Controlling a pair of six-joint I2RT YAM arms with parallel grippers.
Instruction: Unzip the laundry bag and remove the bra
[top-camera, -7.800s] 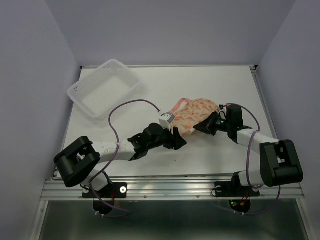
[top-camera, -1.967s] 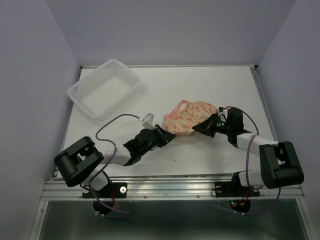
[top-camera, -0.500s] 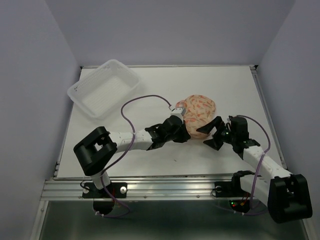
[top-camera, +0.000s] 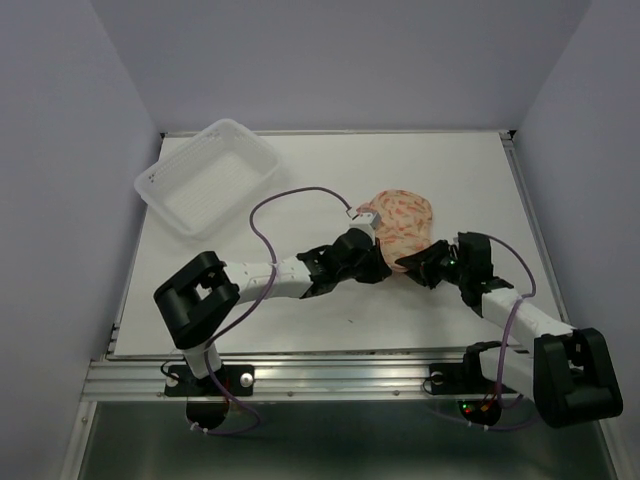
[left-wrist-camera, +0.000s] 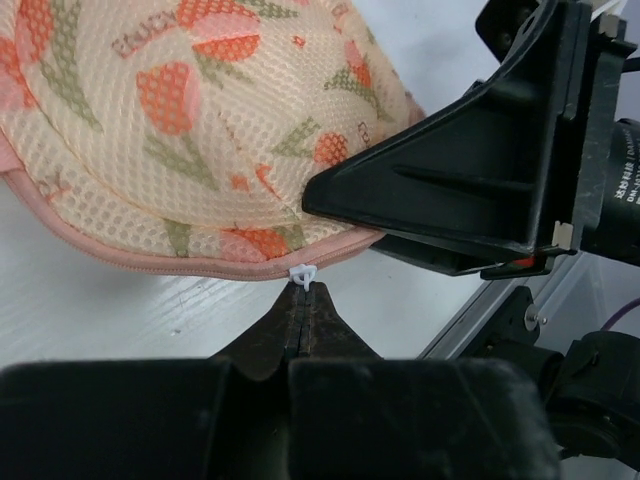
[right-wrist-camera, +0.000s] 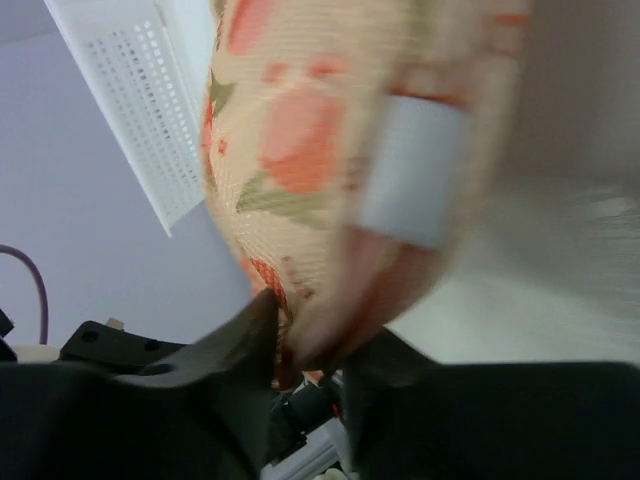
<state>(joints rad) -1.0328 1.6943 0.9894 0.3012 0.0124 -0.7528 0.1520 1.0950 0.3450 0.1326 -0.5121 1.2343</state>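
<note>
The laundry bag (top-camera: 402, 214), cream-peach mesh with orange prints and pink zip edging, lies mid-table between both arms. In the left wrist view my left gripper (left-wrist-camera: 303, 292) is shut on the small white zip pull (left-wrist-camera: 302, 273) at the bag's (left-wrist-camera: 200, 130) pink edge. My right gripper (right-wrist-camera: 318, 345) has the bag's (right-wrist-camera: 300, 130) blurred lower edge between its fingers, which are still closing; from above, this right gripper (top-camera: 412, 264) meets the left gripper (top-camera: 380, 268) at the bag's near edge. The zip looks closed along the visible edge. The bra is hidden.
A white perforated basket (top-camera: 152, 181) sits at the table's far left corner, also showing in the right wrist view as a basket (right-wrist-camera: 140, 110) behind the bag. A purple cable (top-camera: 290, 195) loops over the table beside the left arm.
My right gripper has moved in to the bag's near edge and opened partly. The left gripper, now shut on the zip pull, has shifted slightly right. Earlier the bag lay flatter and wider.
</note>
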